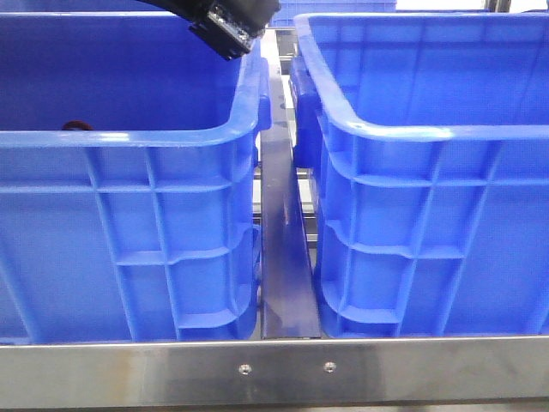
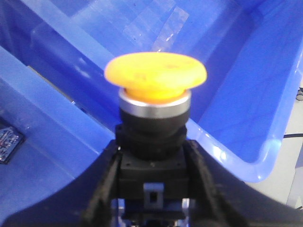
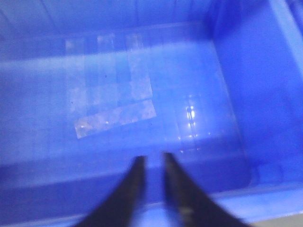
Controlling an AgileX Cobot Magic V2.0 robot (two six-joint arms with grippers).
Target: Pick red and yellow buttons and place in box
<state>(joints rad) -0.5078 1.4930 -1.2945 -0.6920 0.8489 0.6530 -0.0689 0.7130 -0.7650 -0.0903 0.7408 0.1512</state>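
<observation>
Left gripper: black fingers pinch the black body of the yellow button from both sides, cap facing up in the wrist view.
Yellow button: yellow-orange mushroom cap, silvery collar just below it, black housing under that; held in the air above blue crate walls, touching nothing but the fingers.
Left arm, front view: its black wrist end sits at the top edge over the left crate, near that crate's right rim.
Right gripper: dark fingers stand close together with a narrow gap between them, holding nothing; the view is blurred.
Right crate: blue; strips of clear tape lie on the floor under the right gripper.
Red button: only a dark red sliver shows just behind the left crate's front rim.
Dark label: lies on a blue surface beside the held button; its writing is too small to read.
Metal rail: runs between the two crates.
</observation>
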